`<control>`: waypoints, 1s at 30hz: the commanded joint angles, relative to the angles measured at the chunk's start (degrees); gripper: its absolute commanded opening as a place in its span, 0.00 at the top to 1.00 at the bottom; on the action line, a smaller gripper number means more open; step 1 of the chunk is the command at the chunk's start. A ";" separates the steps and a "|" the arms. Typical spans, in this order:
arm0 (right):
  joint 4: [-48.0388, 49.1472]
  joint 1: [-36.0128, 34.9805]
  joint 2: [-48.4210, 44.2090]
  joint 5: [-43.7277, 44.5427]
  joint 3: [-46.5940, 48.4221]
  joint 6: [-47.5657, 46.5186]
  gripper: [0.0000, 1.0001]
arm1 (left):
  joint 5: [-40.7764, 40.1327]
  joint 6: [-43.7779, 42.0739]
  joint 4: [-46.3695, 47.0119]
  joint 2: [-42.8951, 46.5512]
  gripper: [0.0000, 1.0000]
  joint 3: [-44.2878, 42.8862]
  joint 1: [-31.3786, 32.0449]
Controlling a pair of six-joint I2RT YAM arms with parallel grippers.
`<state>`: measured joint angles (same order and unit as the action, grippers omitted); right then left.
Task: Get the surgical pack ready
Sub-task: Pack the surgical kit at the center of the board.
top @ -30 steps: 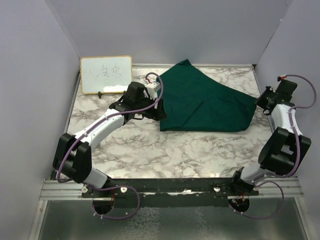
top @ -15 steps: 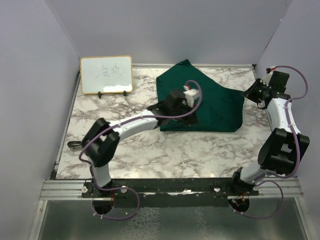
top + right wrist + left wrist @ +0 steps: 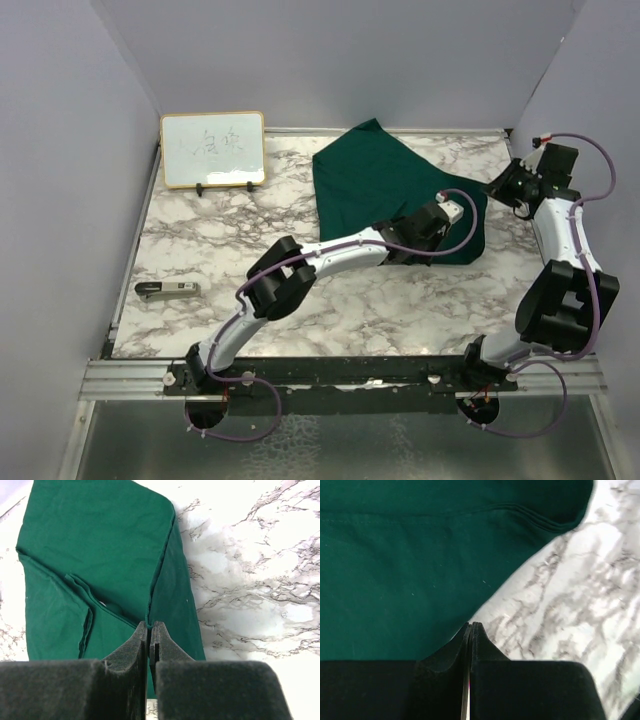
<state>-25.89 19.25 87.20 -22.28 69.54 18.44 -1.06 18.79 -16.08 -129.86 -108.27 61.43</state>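
While drape (image 3: 385, 190) lies folded, contents hidden, left gripper (image 3: 470, 626), right gripper (image 3: 149, 625) both clenched.

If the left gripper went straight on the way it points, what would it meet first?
Most likely the green drape: its edge lies right at the left gripper's shut tips; height above it is unclear.

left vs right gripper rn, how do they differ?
Reach: the left gripper is stretched far from its base, over on the right half of the table; the right gripper is on its own side.
Contact spot: the left gripper's tips meet the green drape at its edge, bare marble table beside them; the right gripper's tips sit at a fold, drape on both sides.
Shared: both are shut at the drape. Whether cloth is pinched isn't clear.
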 commanded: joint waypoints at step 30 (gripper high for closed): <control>-7.65 -1.49 -2.79 -21.71 9.06 5.72 0.99 | 6.04 0.58 -2.17 0.12 0.93 -6.01 -3.24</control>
<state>-33.08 19.11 84.23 -39.29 76.51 22.37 -2.85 18.11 -20.67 -138.45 -116.42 60.25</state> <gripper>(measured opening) 0.026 0.038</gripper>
